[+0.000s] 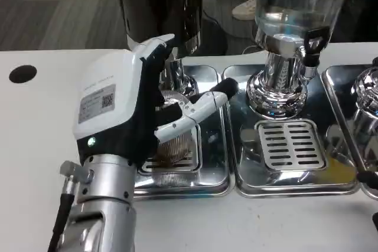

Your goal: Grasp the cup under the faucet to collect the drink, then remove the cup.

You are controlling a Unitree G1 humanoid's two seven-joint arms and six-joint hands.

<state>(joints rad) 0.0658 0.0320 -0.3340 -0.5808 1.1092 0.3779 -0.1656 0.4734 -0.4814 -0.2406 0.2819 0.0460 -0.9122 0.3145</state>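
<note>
A clear ribbed plastic cup stands on the drip grate below the dark drink dispenser. My left hand comes in from the left and wraps around the cup. Its palm is against the cup's left side and one white and black finger reaches across the front to the right. The hand hides most of the cup and the faucet above it. I cannot tell how full the cup is.
Steel drip trays run side by side along the table. A clear-tank dispenser with a black tap stands over the middle grate. Another chrome base is at the right edge. A black hole marks the table at left.
</note>
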